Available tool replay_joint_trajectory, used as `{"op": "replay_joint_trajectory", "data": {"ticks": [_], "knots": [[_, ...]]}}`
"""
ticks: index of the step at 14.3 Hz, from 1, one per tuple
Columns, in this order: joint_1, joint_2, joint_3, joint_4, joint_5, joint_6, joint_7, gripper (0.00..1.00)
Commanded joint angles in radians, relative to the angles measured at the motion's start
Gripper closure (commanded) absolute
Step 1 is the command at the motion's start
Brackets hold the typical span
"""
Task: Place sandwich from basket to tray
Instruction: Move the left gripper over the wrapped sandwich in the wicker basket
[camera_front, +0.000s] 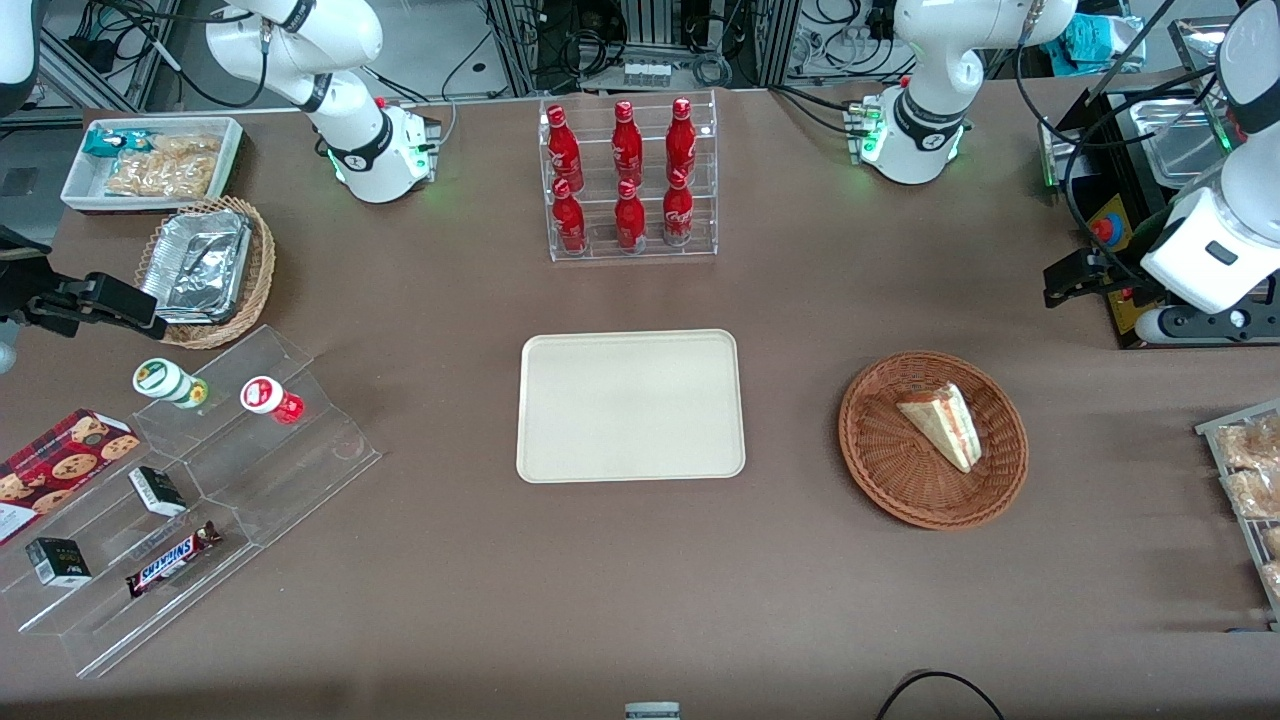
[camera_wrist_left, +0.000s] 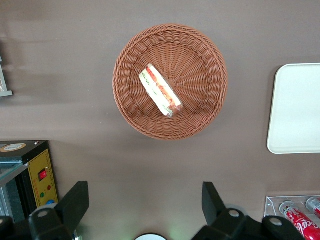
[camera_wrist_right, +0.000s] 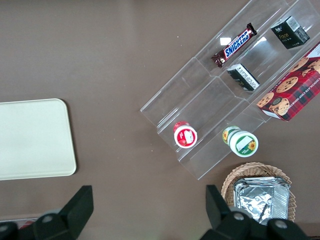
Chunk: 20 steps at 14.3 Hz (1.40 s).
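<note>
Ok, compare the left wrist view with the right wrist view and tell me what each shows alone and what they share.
Only the left wrist view shows the sandwich lying in the basket, with the open gripper held high above the table, farther from the front camera than the basket, plus a yellow control box and red bottles. Only the right wrist view shows the Snickers bar, the cookie box and the foil trays. Both show the tray, bare.

The left arm's claw (camera_wrist_left: 142, 202) hangs high, fingers (camera_wrist_left: 75, 202) spread wide, holding nothing.
</note>
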Motion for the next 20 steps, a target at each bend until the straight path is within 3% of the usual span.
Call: {"op": "replay_joint_trajectory", "data": {"ticks": [1, 5, 9, 15, 17, 20], "knots": [[-0.013, 0.009, 0.005, 0.005, -0.010, 0.000, 0.013, 0.00], [-0.015, 0.032, 0.005, -0.102, -0.012, 0.086, 0.008, 0.00], [-0.027, 0.002, 0.005, -0.335, -0.012, 0.342, -0.019, 0.00], [-0.035, 0.006, 0.005, -0.559, -0.011, 0.668, -0.142, 0.00], [-0.039, 0.012, 0.005, -0.646, -0.011, 0.837, -0.263, 0.00], [-0.068, 0.054, 0.005, -0.654, -0.011, 0.873, -0.542, 0.00]]}}
